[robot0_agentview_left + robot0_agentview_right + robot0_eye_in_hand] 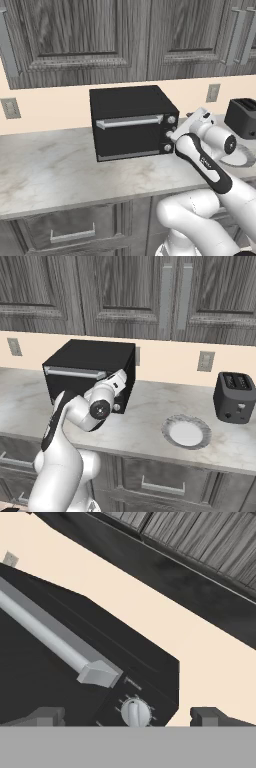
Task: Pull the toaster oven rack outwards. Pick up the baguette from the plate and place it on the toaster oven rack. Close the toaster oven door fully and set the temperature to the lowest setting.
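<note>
- Fingers (pixel 127 717) spread apart, holding nothing, just before the toaster oven's (pixel 131 120) top knob (pixel 135 712).
- Toaster oven door (pixel 129 134) shut.
- Marble table (pixel 45 170), grey wood cabinets (pixel 75 35) above; plate (pixel 186 432) beside slot toaster (pixel 234 396).

The black toaster oven (pixel 131 120) stands on the counter, its toaster oven door (pixel 131 134) shut upright; the white plate (pixel 186 432) lies empty.

Hand (pixel 121 377) apparently against toaster oven (pixel 92 373) front.
</note>
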